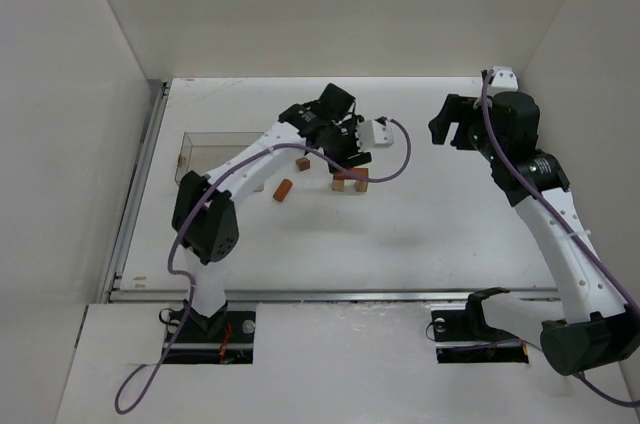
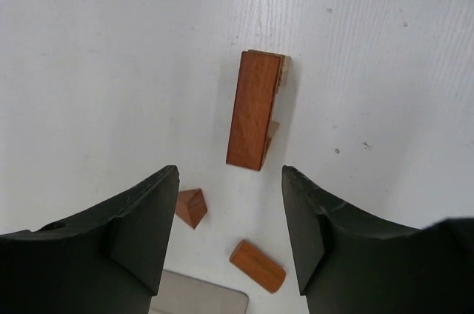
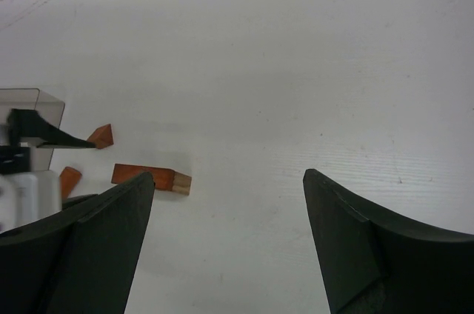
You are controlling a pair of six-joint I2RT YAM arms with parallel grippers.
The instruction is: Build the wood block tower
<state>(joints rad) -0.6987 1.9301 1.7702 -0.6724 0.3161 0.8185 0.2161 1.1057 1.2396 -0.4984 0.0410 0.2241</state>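
A reddish-brown bar [image 2: 255, 110] lies across light tan blocks [image 2: 280, 77] on the white table; this small stack also shows in the top view [image 1: 350, 181] and the right wrist view [image 3: 148, 175]. A reddish wedge [image 2: 191, 206] and a reddish cylinder [image 2: 258, 266] lie loose beside it, to its left in the top view. My left gripper [image 2: 229, 173] is open and empty, hovering just above the stack [image 1: 345, 156]. My right gripper [image 3: 228, 177] is open and empty, raised to the right [image 1: 447, 127], well apart from the blocks.
A clear plastic box [image 1: 205, 157] stands at the left of the table; its corner shows in the left wrist view [image 2: 200, 301]. White walls enclose the table on three sides. The left arm's cable [image 1: 400, 154] loops beside the stack.
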